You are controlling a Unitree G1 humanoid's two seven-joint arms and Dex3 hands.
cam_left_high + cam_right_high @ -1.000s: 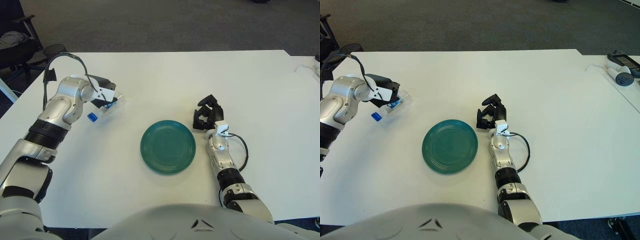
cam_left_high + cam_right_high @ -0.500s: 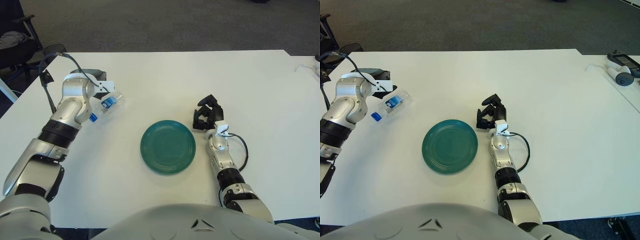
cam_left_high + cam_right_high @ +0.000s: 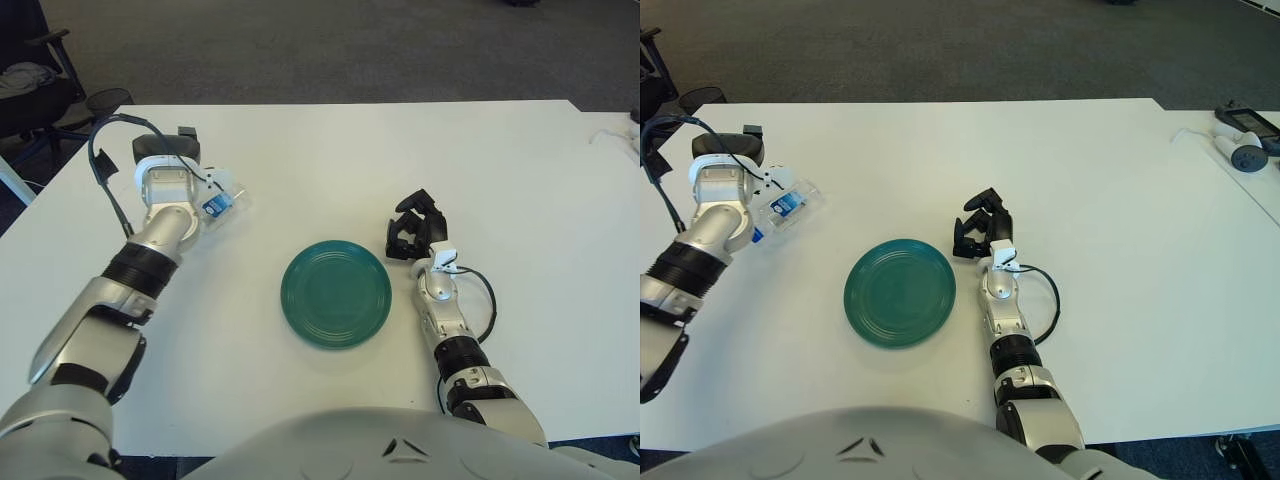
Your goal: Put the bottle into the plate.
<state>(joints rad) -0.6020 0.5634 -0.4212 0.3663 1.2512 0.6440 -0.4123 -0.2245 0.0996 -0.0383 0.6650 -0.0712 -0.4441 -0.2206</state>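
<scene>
The bottle [image 3: 788, 205] is lying on its side on the white table [image 3: 300, 150], toward the robot's left, well apart from the green plate [image 3: 336, 293] that is sitting near the middle of the table. The plate is holding nothing. The left hand [image 3: 166, 152] is showing just behind and to the left of the bottle, with the wrist and forearm partly covering the bottle's cap end; whether its fingers are spread or curled cannot be told from either view, and no grasp on the bottle is showing. The right hand [image 3: 978, 226] is showing just to the right of the plate, its dark fingers [image 3: 411, 234] curling inward and holding nothing. A thin black cable [image 3: 1050, 300] is looping beside the right forearm. Between bottle and plate only bare table is showing. At the far right edge, small grey devices [image 3: 1243, 152] are lying on a neighbouring surface. A dark chair [image 3: 30, 80] is standing off the table's left corner, on grey carpet.
</scene>
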